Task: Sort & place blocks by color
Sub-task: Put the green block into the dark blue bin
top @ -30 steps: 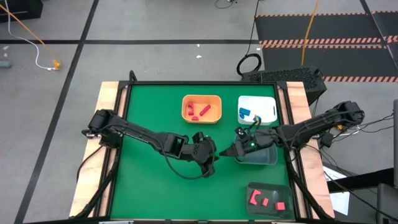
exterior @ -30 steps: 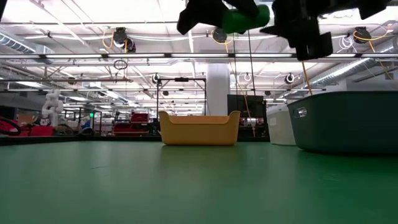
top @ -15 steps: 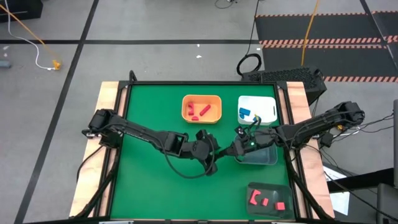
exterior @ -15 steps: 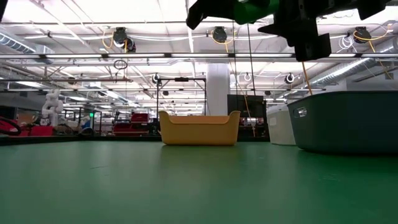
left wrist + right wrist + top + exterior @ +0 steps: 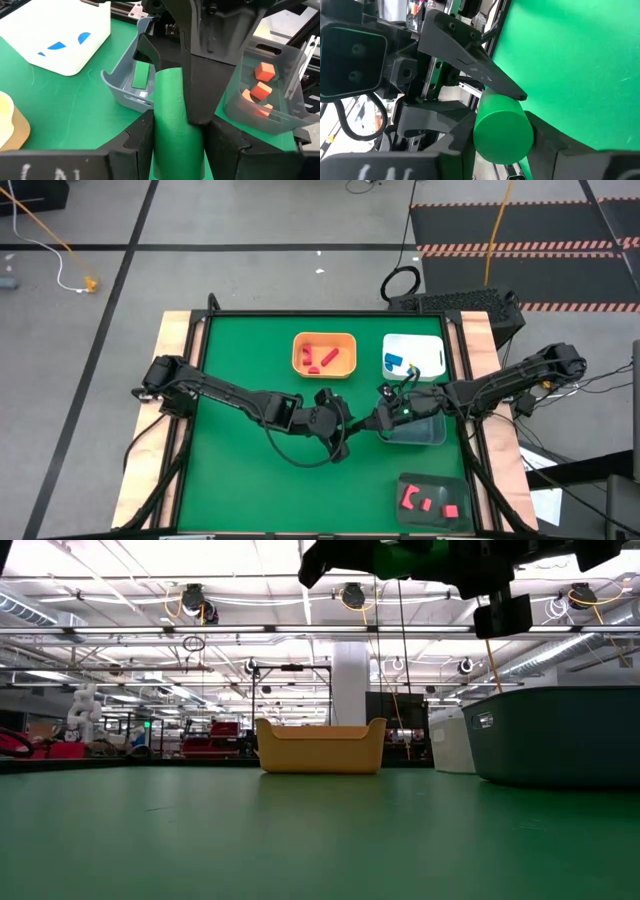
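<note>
Both sets of fingers pinch one green cylinder [image 5: 172, 125], held mid-air above the bench between left gripper [image 5: 340, 442] and right gripper [image 5: 381, 423]: a handover. Beyond, the grey bin [image 5: 119, 85] holds one green bar, seen only by the left wrist. Red pieces remain unsorted in the far tray [image 5: 432, 502].

We see the table [image 5: 250, 500] filling the middle of the high view, with four bins on it. One bin [image 5: 324, 354] sits upper centre, holding a few blocks [image 5: 320, 358]. To its right lies a second bin [image 5: 415, 355], and just below that a third [image 5: 420, 430]. The fourth bin [image 5: 433, 502] is at the lower right, with several blocks [image 5: 425, 502] inside. Both grippers, left [image 5: 350, 427] and right [image 5: 377, 423], meet in mid-frame beside the third bin, a cylinder block [image 5: 172, 125] between them.
</note>
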